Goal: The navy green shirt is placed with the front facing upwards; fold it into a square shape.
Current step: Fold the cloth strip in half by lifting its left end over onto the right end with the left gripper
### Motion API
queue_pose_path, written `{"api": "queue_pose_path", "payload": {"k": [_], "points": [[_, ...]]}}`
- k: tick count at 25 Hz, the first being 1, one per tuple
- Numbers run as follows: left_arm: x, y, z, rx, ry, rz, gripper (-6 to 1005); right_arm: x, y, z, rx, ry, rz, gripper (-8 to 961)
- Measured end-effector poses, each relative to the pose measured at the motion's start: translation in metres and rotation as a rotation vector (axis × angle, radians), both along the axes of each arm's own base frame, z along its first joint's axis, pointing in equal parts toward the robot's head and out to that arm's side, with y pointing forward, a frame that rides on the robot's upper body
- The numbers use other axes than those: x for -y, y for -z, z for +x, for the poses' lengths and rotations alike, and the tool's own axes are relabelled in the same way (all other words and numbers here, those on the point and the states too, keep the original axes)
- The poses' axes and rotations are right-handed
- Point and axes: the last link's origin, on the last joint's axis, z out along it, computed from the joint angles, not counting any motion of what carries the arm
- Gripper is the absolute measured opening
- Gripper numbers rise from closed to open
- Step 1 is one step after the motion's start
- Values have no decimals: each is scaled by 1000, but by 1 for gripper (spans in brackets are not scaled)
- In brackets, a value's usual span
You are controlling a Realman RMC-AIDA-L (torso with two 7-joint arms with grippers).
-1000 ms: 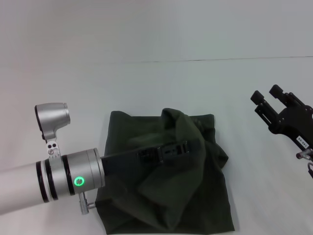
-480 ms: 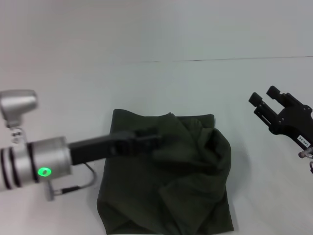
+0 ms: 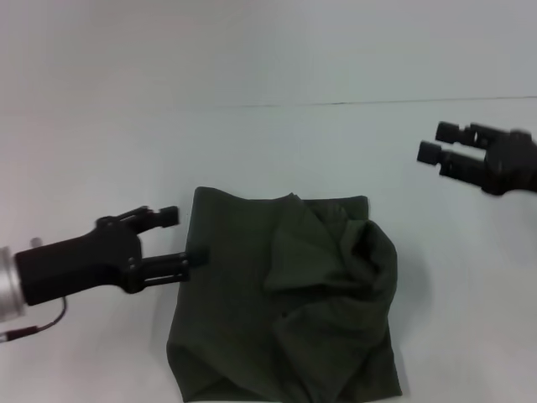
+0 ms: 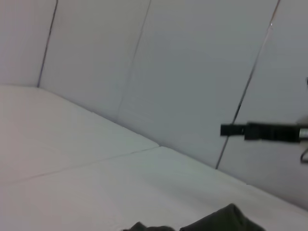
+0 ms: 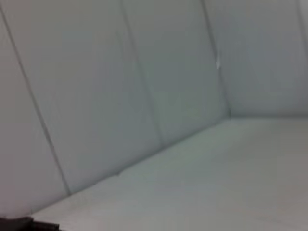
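Gaping left tool empty, beside shirt edge

Bare lab: white table, panelled wall.

We see the navy green shirt lying on the near middle of the white surface, folded into a rough rectangle. Its left side is flat and smooth, while its right side is bunched up in loose wrinkles.
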Motion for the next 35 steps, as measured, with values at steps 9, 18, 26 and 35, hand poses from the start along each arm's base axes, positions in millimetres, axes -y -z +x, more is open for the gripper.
{"api": "queue_pose_path", "payload": {"k": [9, 18, 26, 35], "points": [[14, -3, -17, -40, 21, 69, 919, -31, -24, -91, 292, 124, -307, 603], [17, -3, -19, -45, 41, 93, 920, -39, 4, -140, 596, 233, -511, 602], [20, 0, -21, -37, 50, 102, 919, -32, 24, -165, 744, 163, -564, 600], [21, 0, -22, -27, 41, 111, 920, -25, 53, -179, 870, -4, -584, 599]]}}
